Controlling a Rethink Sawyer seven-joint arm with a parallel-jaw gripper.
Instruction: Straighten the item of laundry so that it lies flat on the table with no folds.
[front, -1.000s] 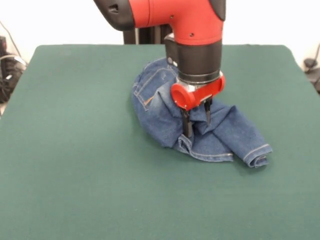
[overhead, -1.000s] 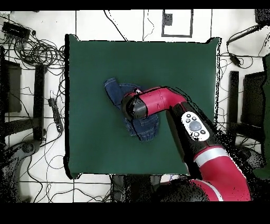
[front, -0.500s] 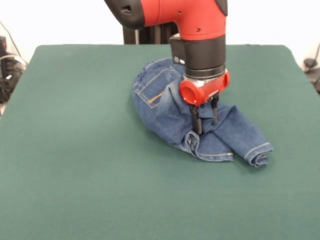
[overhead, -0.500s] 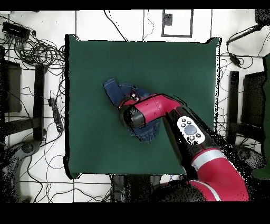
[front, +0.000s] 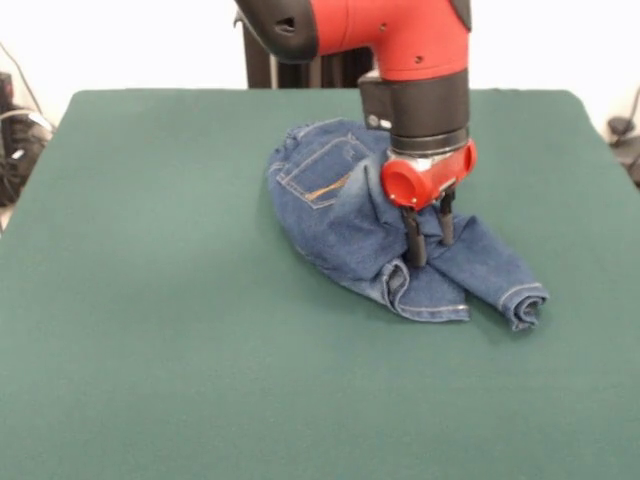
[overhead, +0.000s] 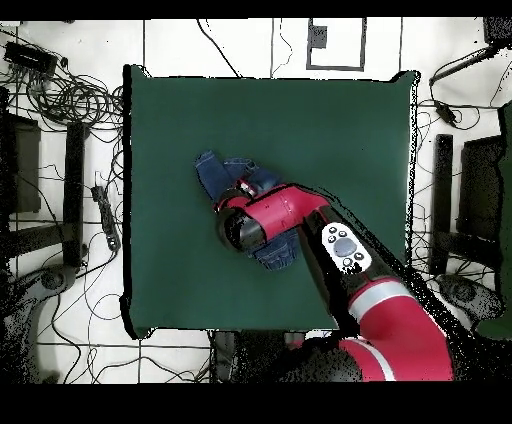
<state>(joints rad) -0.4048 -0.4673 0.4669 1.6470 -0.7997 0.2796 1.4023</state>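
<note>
1. The glossy red arm shell (front: 390, 30) has a black cap with a small recessed slot at its left end.
2. Below it sits a black cylindrical wrist section (front: 420, 105) with small screws and a silver ring.
3. A red round-ended gripper housing (front: 425, 175) carries two thin black fingers (front: 414, 240).
4. From overhead, the arm shows a grey oval button panel (overhead: 343, 248) and a silver band (overhead: 375, 292).
</note>
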